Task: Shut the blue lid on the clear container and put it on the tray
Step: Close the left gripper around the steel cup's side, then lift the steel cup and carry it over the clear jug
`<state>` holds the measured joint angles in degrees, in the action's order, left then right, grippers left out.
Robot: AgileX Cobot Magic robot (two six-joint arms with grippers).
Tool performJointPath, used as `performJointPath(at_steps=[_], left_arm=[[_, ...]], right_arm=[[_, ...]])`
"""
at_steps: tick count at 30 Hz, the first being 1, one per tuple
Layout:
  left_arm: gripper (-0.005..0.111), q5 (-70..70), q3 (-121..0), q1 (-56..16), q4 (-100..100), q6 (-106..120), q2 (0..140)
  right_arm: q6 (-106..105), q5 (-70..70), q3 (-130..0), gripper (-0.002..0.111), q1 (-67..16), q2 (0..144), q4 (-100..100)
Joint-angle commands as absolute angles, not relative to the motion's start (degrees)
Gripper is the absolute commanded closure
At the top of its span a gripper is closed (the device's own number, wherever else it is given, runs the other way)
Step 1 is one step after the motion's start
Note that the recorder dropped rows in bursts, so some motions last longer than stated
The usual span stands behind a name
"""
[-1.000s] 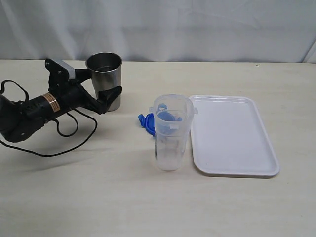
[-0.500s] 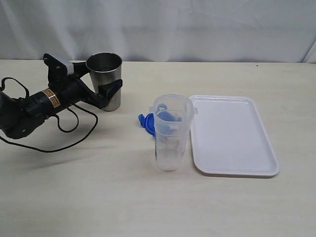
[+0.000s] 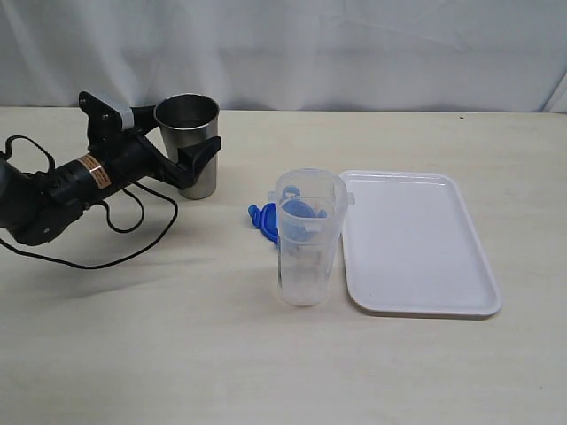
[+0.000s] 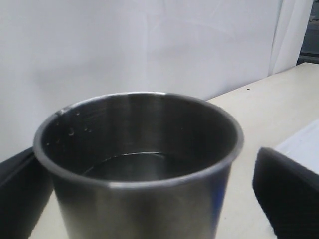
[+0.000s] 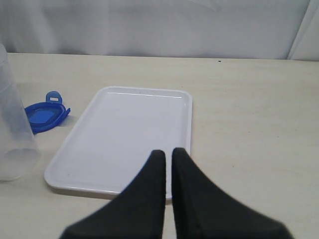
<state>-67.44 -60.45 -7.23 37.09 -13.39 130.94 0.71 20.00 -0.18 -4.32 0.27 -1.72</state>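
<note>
Near the middle of the table (image 3: 177,354) the clear container (image 3: 306,248) stands upright with its mouth uncovered. It sits on the tabletop just beside the long left edge of the tray (image 3: 416,243), not on it. The blue lid (image 3: 263,220) lies flat on the table close behind the container and is partly seen through its wall. In the right wrist view the lid (image 5: 46,115) rests apart from both the container (image 5: 12,134) and the tray (image 5: 124,134), with one snap flap sticking out. The white tray lies level, its rim rounded at the corners.

Over the tray's near edge hangs the right gripper (image 5: 168,164), seen only from its own camera. Its two black fingers are drawn almost together with only a thin slit between them, and they grip nothing.

Well apart to the left stands a shiny steel cup (image 3: 189,142), upright, near the back of the table. The left gripper (image 3: 182,152) reaches in low from the left edge and straddles the cup with its jaws spread wide, one black finger (image 4: 289,194) on each side of it. The wrist view shows a gap between the cup (image 4: 139,164) and one finger. A black cable (image 3: 133,239) loops on the table under that arm, and a white curtain (image 3: 354,53) closes off the back.
</note>
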Motion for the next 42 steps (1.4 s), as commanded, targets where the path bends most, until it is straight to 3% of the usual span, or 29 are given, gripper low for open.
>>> performJointPath(at_steps=[1, 17, 19, 22, 29, 42], left_arm=[[0.002, -65.55, -60.85, -7.41, 36.53, -13.53, 130.96], [0.002, -63.48, -60.85, -9.61, 33.37, -9.04, 130.96], [0.008, -63.36, -60.85, -9.61, 33.37, -9.04, 130.96], [0.029, -63.43, -60.85, -9.61, 33.37, -9.04, 130.96], [0.107, -61.95, -60.85, -9.61, 35.64, -9.04, 130.96], [0.107, -68.91, -60.74, -9.48, 38.26, -9.27, 129.78]], right_arm=[[0.78, 19.84, 0.00, 0.104, -4.06, 0.00, -1.74], [0.78, 19.84, 0.00, 0.104, -4.06, 0.00, -1.74], [0.78, 19.84, 0.00, 0.104, -4.06, 0.00, -1.74], [0.78, 19.84, 0.00, 0.104, -4.06, 0.00, -1.74], [0.78, 19.84, 0.00, 0.104, -4.06, 0.00, -1.74], [0.78, 19.84, 0.00, 0.104, -4.06, 0.00, -1.74]])
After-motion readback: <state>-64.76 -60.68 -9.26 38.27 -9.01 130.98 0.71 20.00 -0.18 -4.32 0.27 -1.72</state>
